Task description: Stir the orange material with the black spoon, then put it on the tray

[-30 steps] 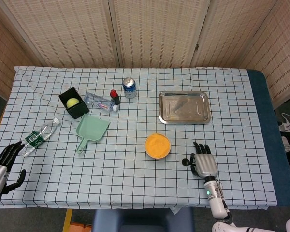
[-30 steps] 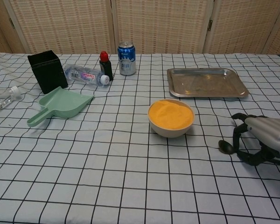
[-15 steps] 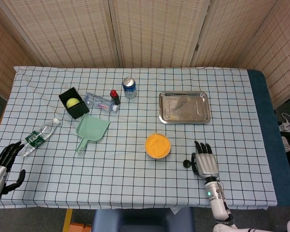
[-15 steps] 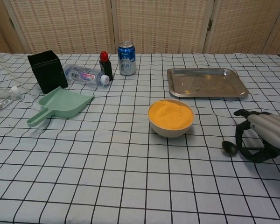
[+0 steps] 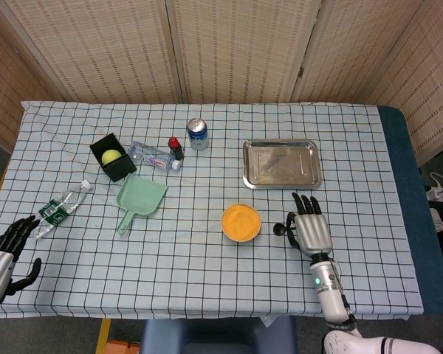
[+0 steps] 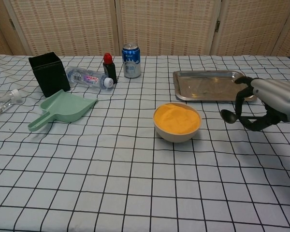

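The black spoon (image 6: 228,115) is held in the right hand (image 6: 267,102), lifted clear of the table, with its round bowl pointing left toward the beige bowl of orange granular material (image 6: 177,121). In the chest view the dark fingers (image 6: 242,98) curl around the spoon's handle; the grip point itself is partly hidden. The spoon bowl sits just to the right of the beige bowl's rim and slightly above it, not touching.

Judged step: the spoon is picked up and stirring has not begun; the orange surface looks smooth and undisturbed. The next move calls for a short leftward travel, then a downward tilt of the spoon tip into the material while staying inside the rim, since a push against the wall could slide or tip the bowl.

The rectangular steel tray (image 6: 213,86) lies just beyond the hand, on the far right, close enough for the later placement. Between the bowl and the tray there is bare checked cloth for manoeuvring. The table's right edge (image 5: 399,214) is near the right arm.

The left hand (image 5: 1,254) rests at the near left corner, fingers spread, holding nothing, well apart from the work. The green plastic scoop (image 6: 63,109) lies to the left, away from the path.
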Controlling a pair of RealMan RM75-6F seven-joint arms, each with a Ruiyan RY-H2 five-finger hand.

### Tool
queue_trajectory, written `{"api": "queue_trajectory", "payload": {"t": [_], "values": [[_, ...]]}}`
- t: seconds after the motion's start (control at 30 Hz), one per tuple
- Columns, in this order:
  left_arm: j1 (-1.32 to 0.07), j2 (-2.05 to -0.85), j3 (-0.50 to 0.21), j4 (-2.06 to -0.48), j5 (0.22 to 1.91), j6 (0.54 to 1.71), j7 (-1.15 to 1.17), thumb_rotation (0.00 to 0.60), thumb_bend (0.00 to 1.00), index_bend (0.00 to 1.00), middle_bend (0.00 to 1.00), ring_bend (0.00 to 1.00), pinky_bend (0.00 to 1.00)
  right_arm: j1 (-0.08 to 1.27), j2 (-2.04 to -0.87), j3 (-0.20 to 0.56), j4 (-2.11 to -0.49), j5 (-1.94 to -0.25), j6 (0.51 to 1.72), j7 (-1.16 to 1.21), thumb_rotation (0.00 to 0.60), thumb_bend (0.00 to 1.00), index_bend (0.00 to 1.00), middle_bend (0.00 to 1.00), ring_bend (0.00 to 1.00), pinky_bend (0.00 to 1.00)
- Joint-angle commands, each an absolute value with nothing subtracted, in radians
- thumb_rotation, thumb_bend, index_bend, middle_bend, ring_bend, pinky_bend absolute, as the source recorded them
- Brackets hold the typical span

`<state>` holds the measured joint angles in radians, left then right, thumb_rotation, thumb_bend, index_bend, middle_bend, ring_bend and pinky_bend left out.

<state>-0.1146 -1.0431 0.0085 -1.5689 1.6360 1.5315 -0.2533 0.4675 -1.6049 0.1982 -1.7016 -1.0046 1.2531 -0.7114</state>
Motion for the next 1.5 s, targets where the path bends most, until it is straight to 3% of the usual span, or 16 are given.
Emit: {"api": "queue_trajectory", "payload": {"t": [0.03,0.23,0.53,0.73,1.0,1.3,1.5], "values": [[-0.116,-1.044,0.009,-1.568,1.635,1.529,-0.25,0.6,0.52,0.0,0.0,0.0,0.18,0.527,-1.623,0.243,-1.717,-0.968,1.242,-0.776,0.6,0.43,0.66,0.04,0.0,0.0],[-0.117,-1.043,0.008,-1.567,1.63,1.524,-0.253,0.6,0.52,0.0,0.0,0.0,0.18,0.615,-1.706,0.274,-1.642,-0.94,1.233,-0.854,0.6,0.43,0.66,0.04,0.0,0.0],[-0.114,-1.038,0.007,-1.561,1.628,1.529,-0.274,0.6,0.52,0.0,0.0,0.0,0.19,0.679,-1.859,0.259,-1.443,-0.997,1.259,-0.849,0.6,0.43,0.65,0.05,0.0,0.0],[-0.115,-1.036,0.007,-1.558,1.625,1.527,-0.284,0.6,0.52,0.0,0.0,0.0,0.18,0.692,-1.891,0.257,-1.399,-1.002,1.243,-0.825,0.6,0.43,0.57,0.05,0.0,0.0],[-0.116,-1.037,0.004,-1.554,1.623,1.528,-0.289,0.6,0.52,0.0,0.0,0.0,0.19,0.684,-1.87,0.237,-1.438,-1.011,1.242,-0.826,0.6,0.43,0.45,0.05,0.0,0.0],[-0.113,-1.042,0.004,-1.553,1.628,1.537,-0.279,0.6,0.52,0.0,0.0,0.0,0.19,0.63,-1.768,0.21,-1.529,-1.091,1.308,-0.765,0.6,0.43,0.45,0.05,0.0,0.0],[-0.117,-1.048,0.003,-1.557,1.623,1.527,-0.257,0.6,0.52,0.0,0.0,0.0,0.19,0.589,-1.735,0.151,-1.436,-1.214,1.348,-0.656,0.6,0.43,0.45,0.05,0.0,0.0]]}}
